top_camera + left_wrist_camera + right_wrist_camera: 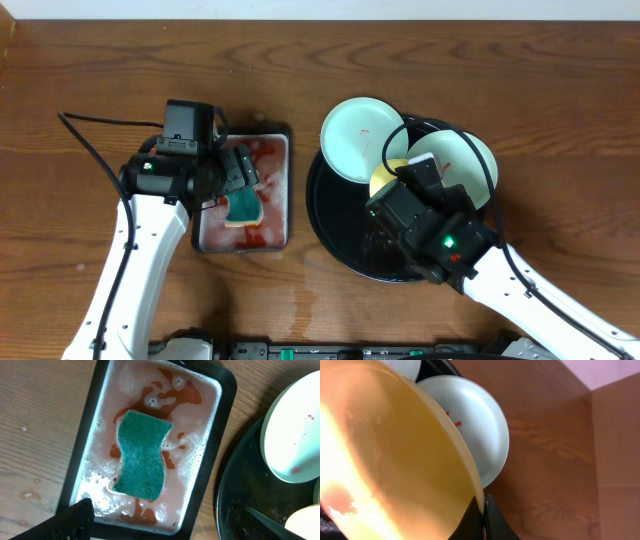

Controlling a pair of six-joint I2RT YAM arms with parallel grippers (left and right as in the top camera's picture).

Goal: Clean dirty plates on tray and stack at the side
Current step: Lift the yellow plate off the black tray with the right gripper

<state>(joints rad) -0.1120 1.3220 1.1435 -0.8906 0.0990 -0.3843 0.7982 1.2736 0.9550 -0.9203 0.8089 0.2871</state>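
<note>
Wood-grain tabletop (pixel 450 60), glossy round tray (pixel 335 228)

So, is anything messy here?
Yes. The water in the dish is red and sudsy around the sponge, and a few drops lie on the table beside it, outside the dish.

Green sponge (pixel 141 455) lies in a sudsy (red-stained) rectangular dish (pixel 210 460).
</note>
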